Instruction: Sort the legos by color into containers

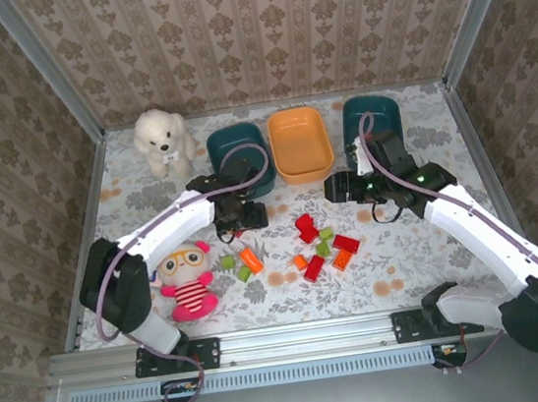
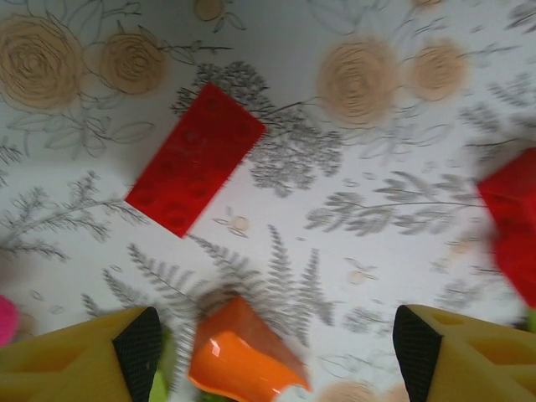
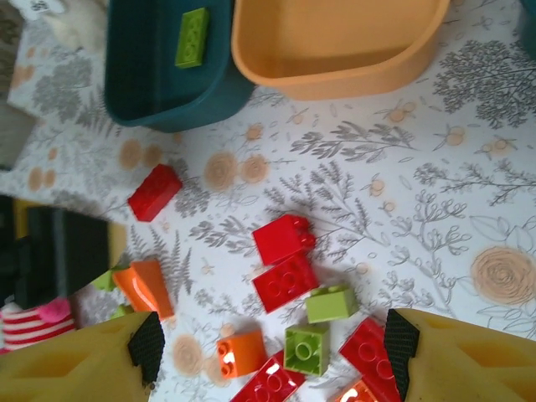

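- Top external view gives us the flowered surface (image 1: 408,277), with both arms reaching over it from the near edge.
- Three tubs stand in a row at the far side. They are the left teal tub (image 1: 239,153), the orange tub (image 1: 301,144) just beside it, and the right teal tub (image 1: 376,110), partly hidden behind the right arm.
- We see a white plush dog (image 1: 164,141) left of the tubs and a striped pink doll (image 1: 190,277) near the left arm's base.
- The left claw (image 1: 236,217) hangs just in front of the left teal tub. In the left wrist view its fingers (image 2: 138,343) are spread wide and grip nothing. An orange brick (image 2: 243,356) lies loose between them, nearer one finger, and a flat red brick (image 2: 194,159) lies beyond.
- The right claw (image 1: 339,188) hangs in front of the right teal tub. In the right wrist view we see its fingers (image 3: 146,347) gaping wide and empty.
- The loose legos (image 1: 320,249), in red, orange and light green, lie mid-surface between the two claws. A few more lie near the doll.
- One light green brick (image 3: 193,37) lies inside the left teal tub.
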`<state>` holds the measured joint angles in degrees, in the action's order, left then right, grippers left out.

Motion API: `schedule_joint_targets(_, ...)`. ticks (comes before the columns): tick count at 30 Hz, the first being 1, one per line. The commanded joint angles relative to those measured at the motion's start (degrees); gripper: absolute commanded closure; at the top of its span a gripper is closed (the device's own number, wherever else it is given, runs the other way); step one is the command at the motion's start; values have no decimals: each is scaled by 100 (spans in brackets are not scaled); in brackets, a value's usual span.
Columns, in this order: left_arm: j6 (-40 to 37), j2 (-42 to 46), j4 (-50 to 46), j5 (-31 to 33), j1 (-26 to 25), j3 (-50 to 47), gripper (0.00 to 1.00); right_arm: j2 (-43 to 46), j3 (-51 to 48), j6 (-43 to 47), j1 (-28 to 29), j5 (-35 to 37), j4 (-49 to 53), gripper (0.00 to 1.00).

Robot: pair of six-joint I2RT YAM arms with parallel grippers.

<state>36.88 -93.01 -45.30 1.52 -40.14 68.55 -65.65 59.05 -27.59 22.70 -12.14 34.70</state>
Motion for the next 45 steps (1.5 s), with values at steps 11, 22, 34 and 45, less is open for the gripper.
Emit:
schedule_joint_targets(11,-2205,-1200,263,-211,850,548,28,324,-287,-450,59,-1961,-783,14)
schedule_joint_targets(22,-2150,-1671,403,-442,824,469,39,292,-253,-528,59,-1743,-666,15)
schedule_joint_targets(34,-1948,-1452,499,-155,531,189,70,122,-177,-528,62,-1627,-688,16)
schedule_joint_targets(45,-1172,-1385,319,-894,271,2674,74,456,170,-597,-94,-332,-326,18)
